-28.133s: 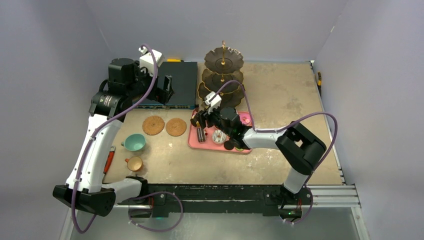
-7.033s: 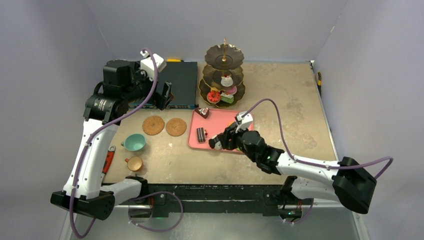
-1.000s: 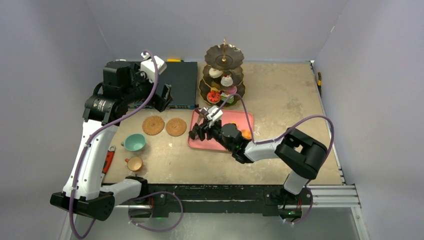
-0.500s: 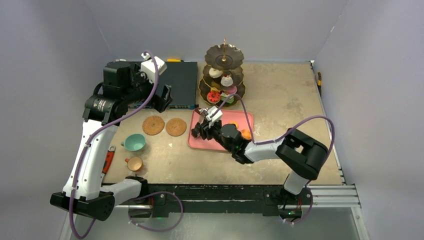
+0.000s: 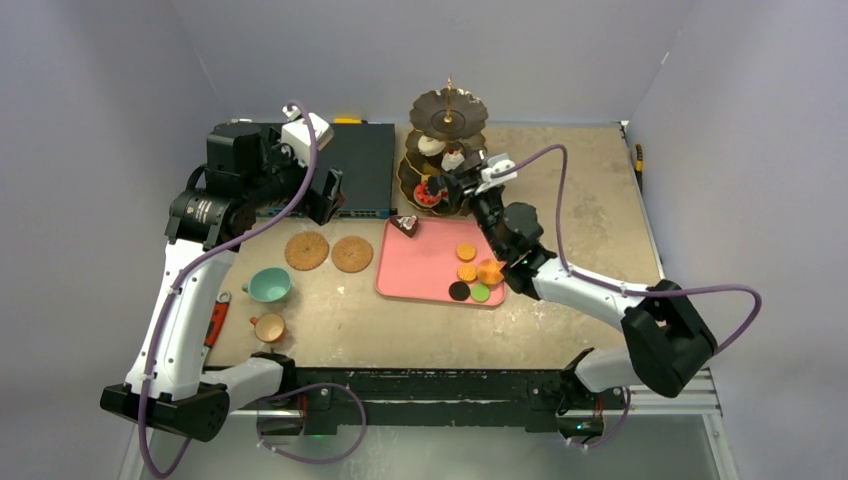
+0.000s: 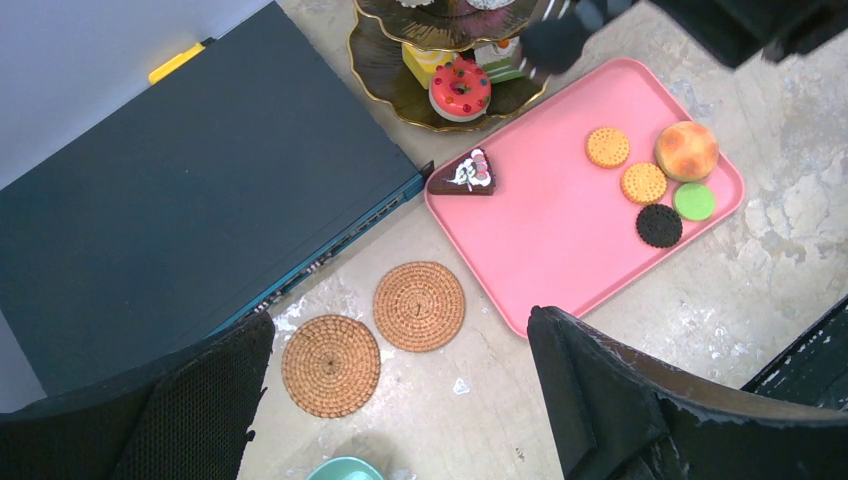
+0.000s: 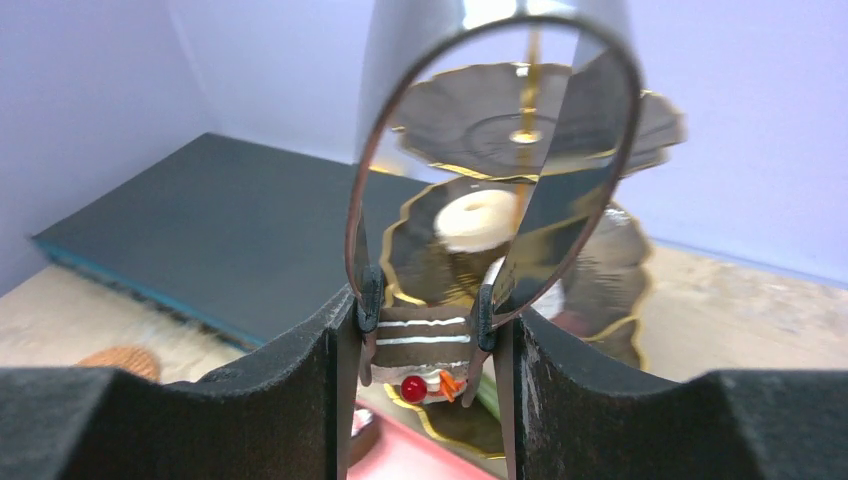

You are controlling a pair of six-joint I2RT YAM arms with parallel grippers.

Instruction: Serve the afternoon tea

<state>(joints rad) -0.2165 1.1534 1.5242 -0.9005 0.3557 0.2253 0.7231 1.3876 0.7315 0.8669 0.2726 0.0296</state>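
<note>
The dark three-tier stand (image 5: 447, 108) holds several toy cakes on its lower tiers, among them a red donut (image 6: 460, 88). My right gripper (image 7: 425, 335) is shut on metal tongs (image 7: 372, 295). The tongs pinch a brown layered cake (image 7: 420, 340) with white stripes, held just in front of the stand's lower tiers (image 7: 610, 260). My left gripper (image 6: 400, 400) hangs open high over two woven coasters (image 6: 330, 365) (image 6: 419, 305). A teal cup (image 5: 269, 285) and a smaller tan cup (image 5: 269, 327) stand at the left. A chocolate slice (image 6: 465, 175) lies at the far left corner of the pink tray (image 5: 425, 270).
Near the tray's right end lie two tan cookies (image 6: 607, 147), an orange bun (image 6: 686, 150), a green macaron (image 6: 693, 201) and a black cookie (image 6: 658, 225). A dark blue box (image 5: 350, 165) sits behind the coasters. A red-handled tool (image 5: 218, 320) lies by the left edge.
My right arm has swung from the tray's left side up and back to the stand, carrying the brown cake in the tongs. The left arm has not moved.
</note>
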